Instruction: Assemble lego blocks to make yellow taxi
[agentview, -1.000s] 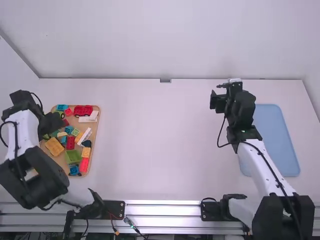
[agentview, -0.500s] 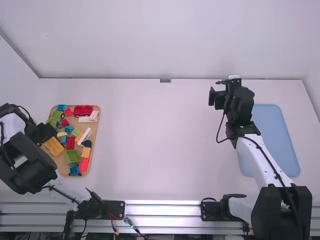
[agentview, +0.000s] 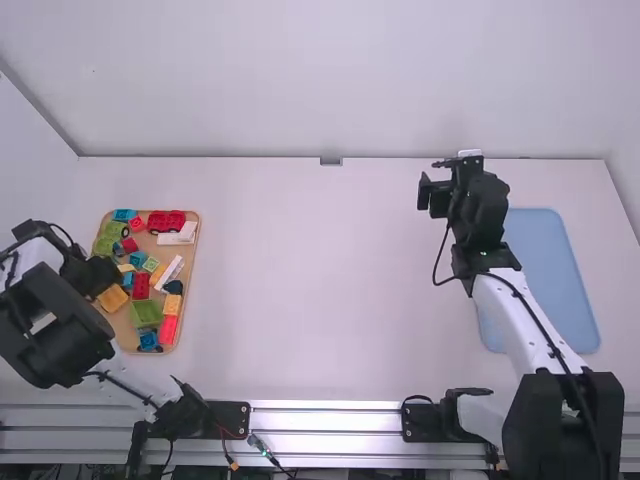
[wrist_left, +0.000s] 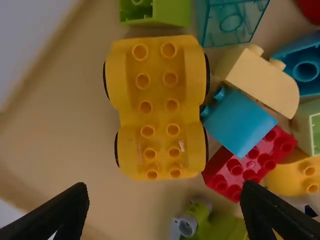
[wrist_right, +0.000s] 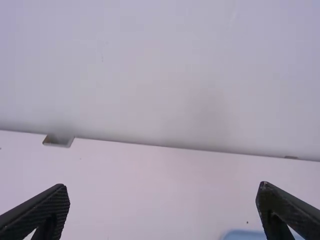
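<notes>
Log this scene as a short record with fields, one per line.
left pincer: open, above the tan rectangular tray
right pincer: open, holding nothing
tray contents: mixed plastic blocks
taxi base candidate: yellow studded plastic block with black-edged wheels, on the tray
build: nothing stacked on its studs
right side of table: light-blue rectangular mat

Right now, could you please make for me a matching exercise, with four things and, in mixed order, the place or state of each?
Column one
1. yellow Lego car base with wheels
2. light-blue rectangular mat
3. red wheeled Lego block
4. left arm's black pincer

Column two
A. open, holding nothing
B. towards the far end of the tan tray
C. beside a solid blue block
D. on the table's right side

Pairs: 1-C, 2-D, 3-B, 4-A
</notes>
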